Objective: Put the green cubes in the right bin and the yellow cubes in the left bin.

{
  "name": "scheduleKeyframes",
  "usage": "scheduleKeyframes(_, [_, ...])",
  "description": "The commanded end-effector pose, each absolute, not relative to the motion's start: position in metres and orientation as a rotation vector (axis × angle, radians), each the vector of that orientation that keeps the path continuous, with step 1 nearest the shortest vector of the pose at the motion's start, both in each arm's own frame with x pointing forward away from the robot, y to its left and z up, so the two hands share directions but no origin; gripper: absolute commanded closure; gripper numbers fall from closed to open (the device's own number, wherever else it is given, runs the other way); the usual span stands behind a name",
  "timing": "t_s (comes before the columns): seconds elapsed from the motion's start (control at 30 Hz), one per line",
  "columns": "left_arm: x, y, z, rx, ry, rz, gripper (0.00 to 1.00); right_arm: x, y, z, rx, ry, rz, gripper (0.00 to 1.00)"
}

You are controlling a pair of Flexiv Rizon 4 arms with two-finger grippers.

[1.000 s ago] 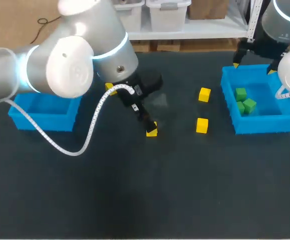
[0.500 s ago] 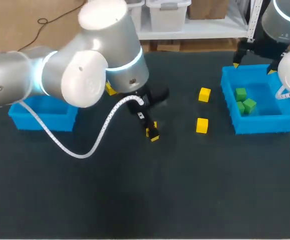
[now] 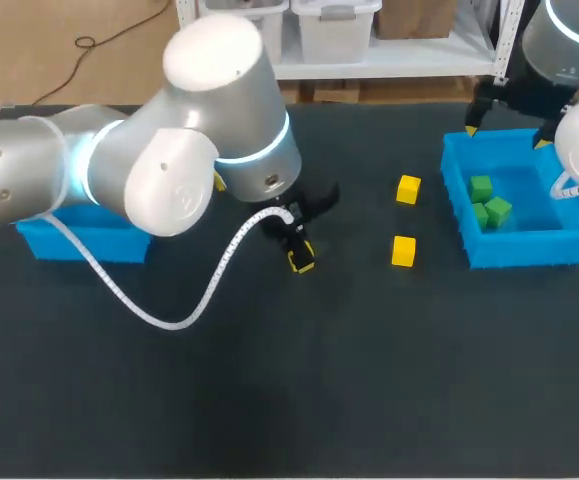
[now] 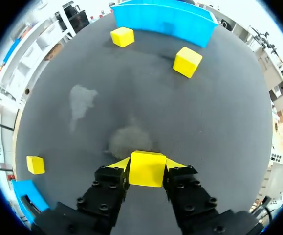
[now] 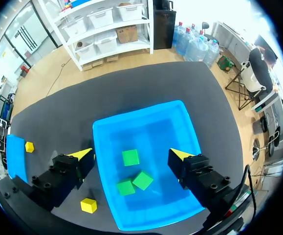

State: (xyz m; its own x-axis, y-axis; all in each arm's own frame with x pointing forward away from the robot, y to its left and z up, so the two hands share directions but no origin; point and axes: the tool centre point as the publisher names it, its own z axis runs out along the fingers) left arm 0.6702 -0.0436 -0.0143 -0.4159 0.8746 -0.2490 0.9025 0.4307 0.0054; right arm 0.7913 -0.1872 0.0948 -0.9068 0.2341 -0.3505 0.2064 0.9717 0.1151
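the left gripper [image 4: 147, 165] clamped a yellow cube [image 4: 146, 172] at mid-table, likely bound for the left bin [image 3: 74, 243] (well apart); the right gripper [image 5: 131, 153] hung spread over the right bin [image 5: 180, 117], green cubes [image 5: 130, 157] inside.

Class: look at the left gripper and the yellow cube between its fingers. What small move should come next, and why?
Probably a short lift straight up. The left gripper looks shut on the small yellow cube, one fingertip against each side, with the cube low at the dark table. The open blue left bin has walls to clear.
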Motion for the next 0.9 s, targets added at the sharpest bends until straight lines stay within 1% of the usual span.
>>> scheduleKeyframes(0.03, [0.672,-0.033,0.004,1.450,2.446,-0.185,1.00,0.788,-0.187,0.095,0.320,2.743,0.104,0.00])
scheduleKeyframes(0.23, [0.705,-0.002,0.063,1.110,2.386,-0.232,1.00,0.788,-0.187,0.095,0.320,2.743,0.104,0.00])
scheduleKeyframes(0.4, [0.726,0.041,0.109,0.851,2.353,-0.180,1.00,0.788,-0.187,0.095,0.320,2.743,0.104,0.00])
scheduleKeyframes(0.5, [0.734,0.070,0.127,0.729,2.358,-0.132,1.00,0.788,-0.187,0.095,0.320,2.743,0.104,0.00])
scheduleKeyframes(0.67, [0.742,0.121,0.137,0.557,2.383,-0.030,1.00,0.788,-0.187,0.095,0.320,2.743,0.104,0.00])
scheduleKeyframes(0.8, [0.744,0.156,0.129,0.447,2.417,0.070,1.00,0.788,-0.187,0.095,0.320,2.743,0.104,0.00])
scheduleKeyframes(0.9, [0.743,0.176,0.123,0.361,2.436,0.030,1.00,0.788,-0.187,0.095,0.320,2.743,0.104,0.00])
